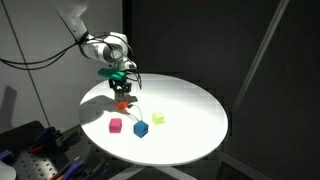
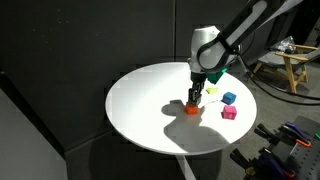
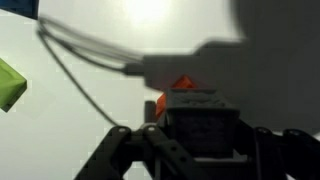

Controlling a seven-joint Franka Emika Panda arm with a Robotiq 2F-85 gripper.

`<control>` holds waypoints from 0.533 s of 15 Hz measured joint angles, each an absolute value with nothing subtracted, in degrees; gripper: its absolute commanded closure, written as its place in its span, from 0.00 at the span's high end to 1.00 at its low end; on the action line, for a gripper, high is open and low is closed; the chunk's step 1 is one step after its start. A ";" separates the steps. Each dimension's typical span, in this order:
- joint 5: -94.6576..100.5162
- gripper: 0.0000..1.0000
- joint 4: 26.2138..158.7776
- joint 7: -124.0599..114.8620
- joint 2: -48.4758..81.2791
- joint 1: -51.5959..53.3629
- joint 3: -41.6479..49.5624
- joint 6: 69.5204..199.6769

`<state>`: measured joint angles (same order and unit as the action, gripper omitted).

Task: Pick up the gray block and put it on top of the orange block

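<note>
Presently | gray block (image 3: 200,120) dimly seen in wrist view, hiding most of orange block (image 3: 180,84) | end effector (image 1: 122,92) set over both, grip cannot be told | pink cube (image 1: 116,125), blue cube (image 1: 141,128) seen nearer on counter (image 1: 190,110)

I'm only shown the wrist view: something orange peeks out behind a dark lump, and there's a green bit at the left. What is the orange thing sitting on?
Observer: The orange block sits on a round white table, with the end effector close above it.
Operator: Is anything else on there besides my green bit?
Observer: Yes, a pink cube and a blue cube stand near each other, closer to the table's edge than the orange one.
</note>
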<state>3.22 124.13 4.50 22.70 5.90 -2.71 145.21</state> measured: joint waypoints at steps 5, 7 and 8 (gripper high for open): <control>3.79 1.00 122.38 3.28 24.29 6.17 -2.44 145.20; 3.84 1.00 122.33 3.17 24.31 6.15 -2.02 145.15; 3.84 1.00 122.33 2.97 24.30 6.13 -1.72 145.13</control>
<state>3.84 122.33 2.97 24.30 6.13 -1.72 145.13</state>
